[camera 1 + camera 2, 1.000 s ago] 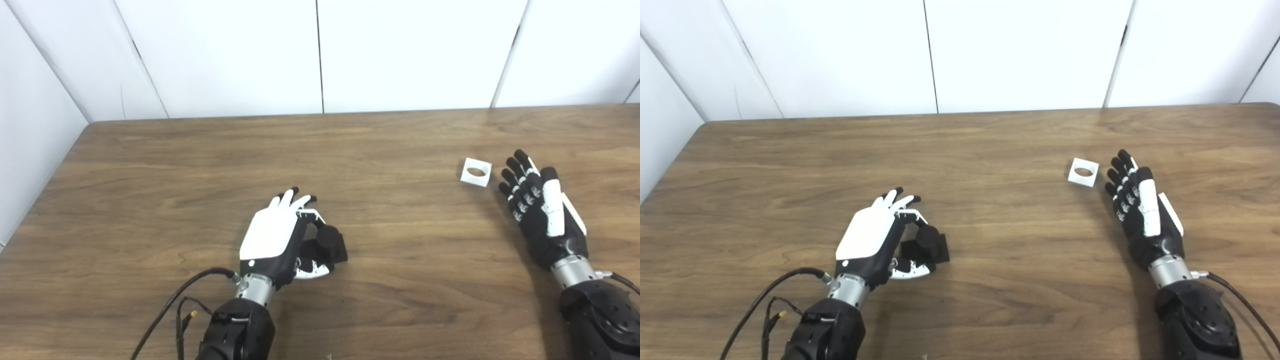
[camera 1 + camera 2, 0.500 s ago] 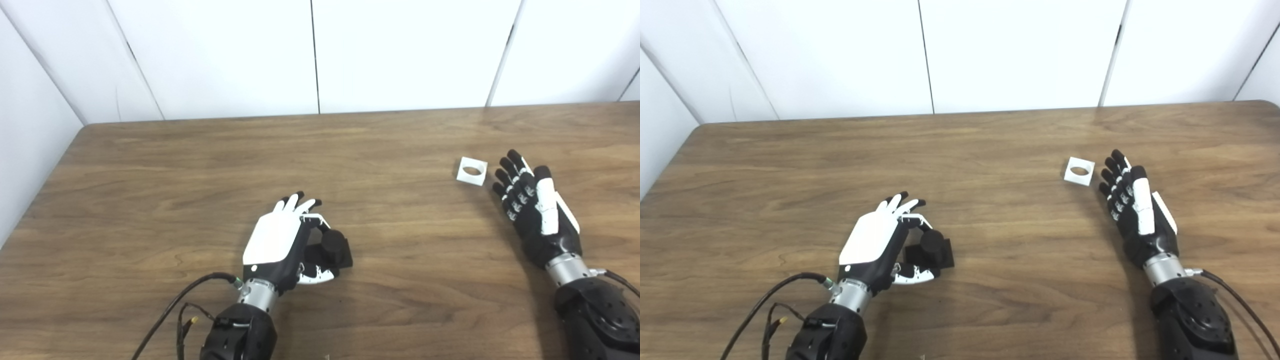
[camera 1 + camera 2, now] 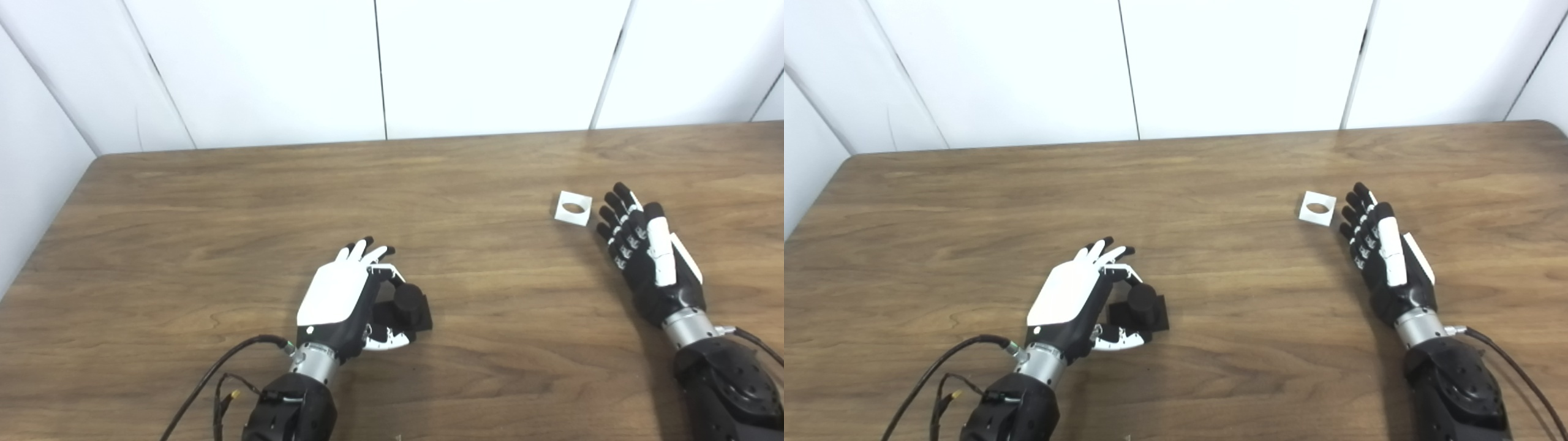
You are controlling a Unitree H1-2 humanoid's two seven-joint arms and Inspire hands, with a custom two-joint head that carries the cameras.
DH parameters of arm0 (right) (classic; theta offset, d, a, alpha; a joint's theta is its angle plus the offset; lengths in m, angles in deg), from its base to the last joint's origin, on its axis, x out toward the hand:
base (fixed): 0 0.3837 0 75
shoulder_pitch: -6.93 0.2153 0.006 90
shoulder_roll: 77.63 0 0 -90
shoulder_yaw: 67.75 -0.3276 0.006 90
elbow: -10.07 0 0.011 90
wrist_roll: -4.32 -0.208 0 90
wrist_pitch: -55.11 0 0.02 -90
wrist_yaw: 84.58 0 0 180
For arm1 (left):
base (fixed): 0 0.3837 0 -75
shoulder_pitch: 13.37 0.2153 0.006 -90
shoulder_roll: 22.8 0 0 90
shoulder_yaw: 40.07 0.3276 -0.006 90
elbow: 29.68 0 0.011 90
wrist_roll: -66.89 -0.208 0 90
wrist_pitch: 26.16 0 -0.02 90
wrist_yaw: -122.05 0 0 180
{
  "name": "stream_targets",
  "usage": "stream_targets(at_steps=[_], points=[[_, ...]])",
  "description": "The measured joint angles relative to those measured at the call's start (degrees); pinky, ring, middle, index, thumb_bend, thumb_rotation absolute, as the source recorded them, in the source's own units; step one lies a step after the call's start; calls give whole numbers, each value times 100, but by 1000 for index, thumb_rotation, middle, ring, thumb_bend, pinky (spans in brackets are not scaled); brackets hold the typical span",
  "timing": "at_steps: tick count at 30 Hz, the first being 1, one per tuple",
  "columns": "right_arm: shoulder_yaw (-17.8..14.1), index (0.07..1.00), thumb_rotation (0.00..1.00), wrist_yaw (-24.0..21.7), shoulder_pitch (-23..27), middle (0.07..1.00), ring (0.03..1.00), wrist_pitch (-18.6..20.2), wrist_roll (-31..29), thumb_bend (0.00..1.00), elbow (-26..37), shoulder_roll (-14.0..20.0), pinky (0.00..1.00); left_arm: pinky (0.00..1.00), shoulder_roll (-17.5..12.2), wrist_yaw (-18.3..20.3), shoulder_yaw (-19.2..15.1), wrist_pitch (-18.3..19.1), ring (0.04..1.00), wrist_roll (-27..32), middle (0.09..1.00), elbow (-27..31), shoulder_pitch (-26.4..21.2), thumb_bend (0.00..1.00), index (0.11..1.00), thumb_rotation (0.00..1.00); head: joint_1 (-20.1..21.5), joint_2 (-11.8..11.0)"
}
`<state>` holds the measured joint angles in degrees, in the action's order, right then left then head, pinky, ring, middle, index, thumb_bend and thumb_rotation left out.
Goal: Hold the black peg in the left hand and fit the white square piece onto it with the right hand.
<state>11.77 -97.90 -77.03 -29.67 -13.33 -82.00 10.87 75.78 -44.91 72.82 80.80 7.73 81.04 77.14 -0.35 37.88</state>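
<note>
My left hand (image 3: pixel 343 294) curled round the peg (image 3: pixel 407 303) on the tabletop (image 3: pixel 245 208), my right hand (image 3: pixel 649 257) open, empty, square (image 3: pixel 573 208) just beyond its fingertips

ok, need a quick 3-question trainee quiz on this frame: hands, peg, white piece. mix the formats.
1. True or false: the white square piece is already seated on the black peg.
2. Multiple choice: where is the white square piece? A) in the right robot hand B) flat on the table, just beyond that hand's fingertips C) beside the left robot hand
3. Fill in: the left robot hand's fingers and thumb are curled around the ____.

Key: 1 false; 2 B; 3 black peg.
</note>
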Motion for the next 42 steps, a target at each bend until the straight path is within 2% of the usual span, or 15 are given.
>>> stream_targets(at_steps=[8, 13, 16, 17, 18, 22, 24, 30, 36, 42], points=[[-9, 1000, 824, 8, 18, 1000, 1000, 77, -25, 670, 25, 12, 1000, 1000, 0, 0, -7, -5, 1000, 1, 912, 0, 1, 520, 491, 63, 61, -9], [14, 1000, 809, 45, 79, 1000, 1000, 175, 96, 617, 27, 34, 1000, 1000, 1, 16, -22, -7, 1000, 8, 910, 1, 5, 520, 490, 63, 158, -26], [82, 1000, 741, 126, 116, 1000, 1000, 180, 331, 615, 33, 122, 1000, 1000, -2, 7, -32, -24, 1000, 10, 909, 1, 14, 520, 490, 63, 202, -53], [100, 1000, 653, 169, 130, 1000, 1000, 181, 398, 621, 34, 141, 1000, 1000, -3, -1, -34, -28, 1000, 11, 908, 0, 17, 520, 490, 63, 211, -53], [117, 1000, 614, 210, 144, 1000, 1000, 188, 465, 630, 39, 151, 1000, 1000, -4, -5, -39, -35, 1000, 13, 908, 0, 21, 520, 490, 62, 211, -53], [169, 1000, 528, 278, 173, 1000, 1000, 305, 616, 690, 134, 174, 1000, 1000, -4, -7, -56, -50, 1000, 42, 910, 0, 29, 519, 490, 64, 255, -88], [181, 1000, 534, 289, 198, 1000, 1000, 322, 671, 723, 134, 175, 1000, 1000, -4, -8, -59, -56, 1000, 42, 911, 0, 30, 519, 491, 63, 264, -105], [219, 1000, 538, 304, 351, 1000, 1000, 330, 829, 698, 133, 241, 1000, 1000, -10, -8, -63, -69, 1000, 41, 909, 0, 32, 520, 490, 62, 273, -123], [336, 1000, 562, 330, 481, 1000, 1000, 324, 1127, 748, 124, 398, 1000, 1000, -10, -8, -75, -74, 1000, 41, 914, 0, 38, 520, 491, 62, 281, -141], [481, 1000, 514, 341, 608, 1000, 1000, 309, 1493, 743, 52, 539, 1000, 1000, -8, -7, -87, -74, 1000, 41, 913, 0, 42, 520, 490, 60, 299, -158]])
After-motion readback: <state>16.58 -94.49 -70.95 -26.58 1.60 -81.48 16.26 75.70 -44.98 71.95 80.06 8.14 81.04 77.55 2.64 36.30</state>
